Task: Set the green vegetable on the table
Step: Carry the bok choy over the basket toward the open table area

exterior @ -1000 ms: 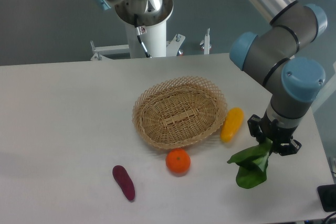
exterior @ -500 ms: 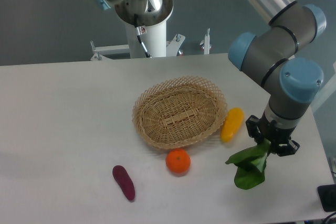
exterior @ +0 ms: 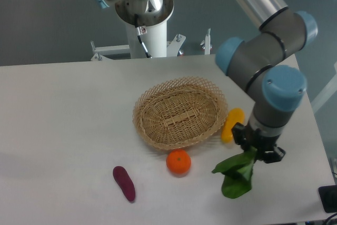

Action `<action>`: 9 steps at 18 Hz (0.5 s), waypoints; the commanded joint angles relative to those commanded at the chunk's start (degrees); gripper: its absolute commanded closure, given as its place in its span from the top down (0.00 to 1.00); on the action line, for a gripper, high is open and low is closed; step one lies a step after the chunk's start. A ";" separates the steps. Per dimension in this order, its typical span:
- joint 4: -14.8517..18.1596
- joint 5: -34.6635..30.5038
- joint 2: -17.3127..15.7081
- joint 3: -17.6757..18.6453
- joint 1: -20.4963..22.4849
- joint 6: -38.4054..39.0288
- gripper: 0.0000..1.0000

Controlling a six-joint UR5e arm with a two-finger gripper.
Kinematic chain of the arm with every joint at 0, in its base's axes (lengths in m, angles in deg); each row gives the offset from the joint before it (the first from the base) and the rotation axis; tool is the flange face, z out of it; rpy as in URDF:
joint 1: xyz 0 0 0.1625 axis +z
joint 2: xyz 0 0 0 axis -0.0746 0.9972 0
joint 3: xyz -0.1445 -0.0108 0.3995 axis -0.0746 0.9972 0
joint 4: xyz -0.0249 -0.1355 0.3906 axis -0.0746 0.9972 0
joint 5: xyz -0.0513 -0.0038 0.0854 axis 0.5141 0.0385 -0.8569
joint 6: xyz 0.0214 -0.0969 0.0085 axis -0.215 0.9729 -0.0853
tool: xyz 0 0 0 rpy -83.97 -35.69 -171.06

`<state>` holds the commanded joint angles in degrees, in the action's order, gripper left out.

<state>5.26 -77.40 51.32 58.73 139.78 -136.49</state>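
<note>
The tool (exterior: 256,148) hangs over the right part of the surface (exterior: 63,130), its fingers closed on the upper end of the green vegetable (exterior: 234,171). The dark leaves droop down and toward 7 o'clock from the grip; whether the lowest leaf touches the surface cannot be told. The pale stem end is hidden inside the fingers.

At 11 o'clock from the tool, just beside it, lies the yellow vegetable (exterior: 232,124), its lower end partly hidden behind the tool body. Farther along at 10 o'clock sits the wicker basket (exterior: 180,113), whose right rim is near the yellow vegetable. At 9 o'clock, apart from the hanging leaves, rests an orange fruit (exterior: 178,162), just below the basket's front rim. Well beyond it, still toward 9 o'clock, a purple vegetable (exterior: 124,183) lies alone.

The surface's right edge runs near the tool at 3 o'clock, and the front edge lies below the leaves at 6 o'clock. A dark object (exterior: 327,198) sits at the frame's lower right, past that edge. Bare surface shows between the leaves and the orange fruit, and across the whole left half.
</note>
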 joint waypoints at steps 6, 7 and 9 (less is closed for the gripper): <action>-0.09 0.00 -5.89 5.72 -7.03 3.69 0.34; -0.09 -0.17 -6.16 5.90 -8.17 4.05 0.34; -0.52 0.00 -7.21 7.82 -9.76 5.27 0.34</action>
<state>4.74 -77.40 44.11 66.56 130.02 -131.22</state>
